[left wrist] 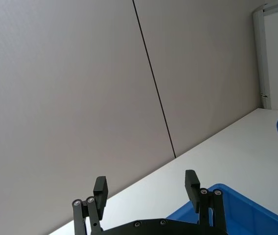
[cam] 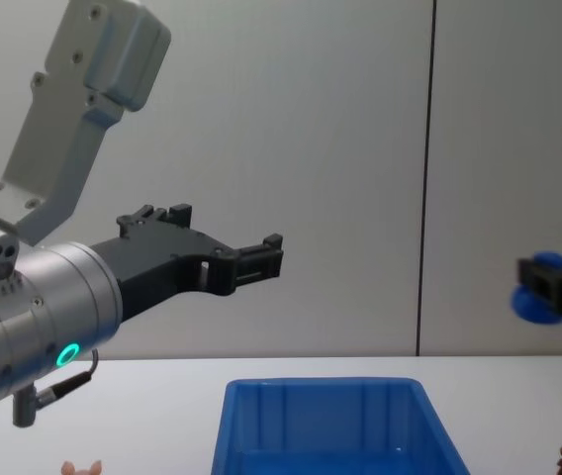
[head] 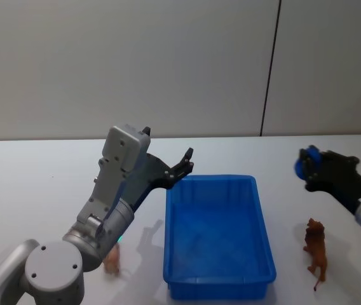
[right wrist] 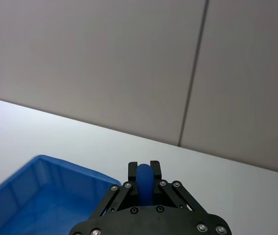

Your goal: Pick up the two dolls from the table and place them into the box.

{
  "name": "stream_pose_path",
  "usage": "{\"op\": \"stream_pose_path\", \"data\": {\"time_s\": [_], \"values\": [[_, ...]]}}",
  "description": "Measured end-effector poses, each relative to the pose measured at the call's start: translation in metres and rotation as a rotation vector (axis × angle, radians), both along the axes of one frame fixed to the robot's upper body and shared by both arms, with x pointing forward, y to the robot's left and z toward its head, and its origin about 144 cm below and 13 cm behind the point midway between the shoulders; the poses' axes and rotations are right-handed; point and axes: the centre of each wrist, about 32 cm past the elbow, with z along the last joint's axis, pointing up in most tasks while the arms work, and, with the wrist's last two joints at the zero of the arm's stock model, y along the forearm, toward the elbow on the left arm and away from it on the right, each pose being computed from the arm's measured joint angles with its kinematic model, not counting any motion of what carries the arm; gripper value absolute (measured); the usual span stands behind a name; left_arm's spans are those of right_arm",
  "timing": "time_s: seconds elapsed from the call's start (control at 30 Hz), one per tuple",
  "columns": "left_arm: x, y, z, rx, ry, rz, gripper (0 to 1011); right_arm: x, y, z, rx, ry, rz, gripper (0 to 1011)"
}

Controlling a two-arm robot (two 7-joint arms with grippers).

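Note:
My right gripper hangs in the air right of the box, shut on a blue doll; the doll shows pinched between its fingers. The blue box stands on the white table. A reddish-brown furry doll lies on the table right of the box. Left of the box a pale pink doll rests on the table, partly hidden behind my left arm. My left gripper is raised over the box's far left corner, open with nothing between its fingers.
A plain grey wall with a dark vertical seam rises behind the table. Bare tabletop lies left of and beyond the box.

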Motion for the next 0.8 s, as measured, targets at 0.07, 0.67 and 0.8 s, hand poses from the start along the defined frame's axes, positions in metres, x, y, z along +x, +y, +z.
{"op": "stream_pose_path", "data": {"time_s": [0.07, 0.67, 0.8], "values": [[0.0, 0.0, 0.0, 0.0, 0.0, 0.0, 1001, 0.001, 0.007, 0.003, 0.005, -0.006, 0.03, 135], [0.0, 0.0, 0.0, 0.0, 0.0, 0.0, 1001, 0.005, 0.051, -0.008, 0.017, 0.072, 0.186, 152], [0.0, 0.0, 0.0, 0.0, 0.0, 0.0, 1001, 0.005, 0.059, -0.014, 0.014, 0.103, 0.208, 286]]}}
